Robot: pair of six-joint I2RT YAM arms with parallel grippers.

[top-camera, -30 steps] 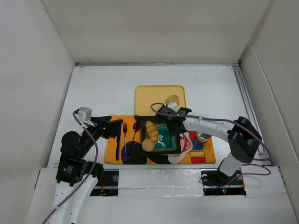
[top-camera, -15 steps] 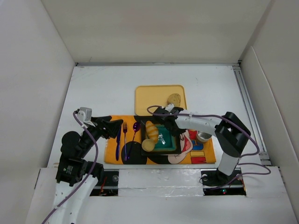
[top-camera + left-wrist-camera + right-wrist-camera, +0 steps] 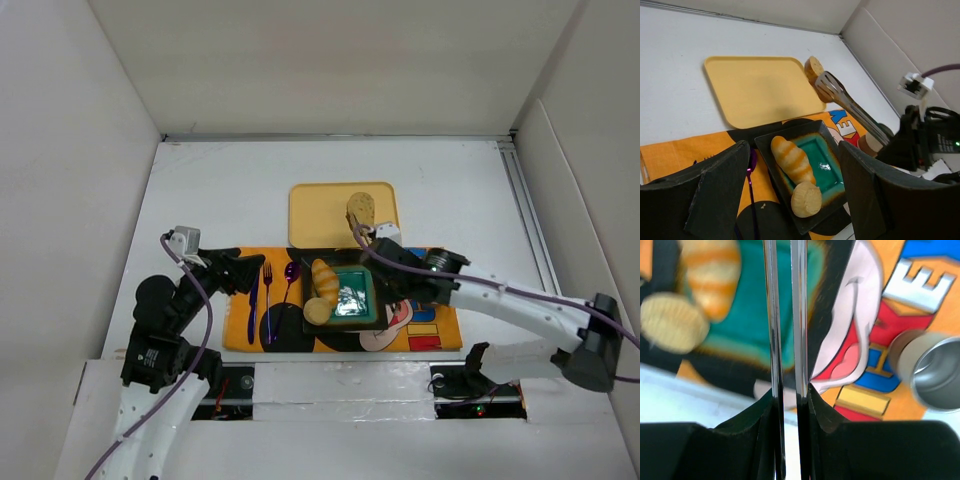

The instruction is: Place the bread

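The right gripper (image 3: 382, 250) is clamping a pair of metal tongs (image 3: 845, 100), fingers pressed tight on the 2 arms, which are running almost parallel with only a thin gap between them in the right wrist view. The tongs are reaching toward 12 o'clock, and their tips are sitting right against the brown slice (image 3: 360, 208). They are pinching it. That slice is held up off the yellow tray (image 3: 320, 215), out toward the tray's 3 o'clock edge.

The other 2 pieces are resting in the green dish (image 3: 358, 295), just at 6 o'clock of the tray. The striped roll (image 3: 324, 277) is lying along the dish's 9 o'clock side, and the round bun (image 3: 317, 311) is touching its near end at about 7 o'clock.

The left gripper (image 3: 250, 272) is hovering over the orange placemat (image 3: 240, 330) at 9 o'clock of the dish, fingers spread wide, gripping nothing. A metal cup (image 3: 935, 372) is standing at 3 o'clock of the dish.
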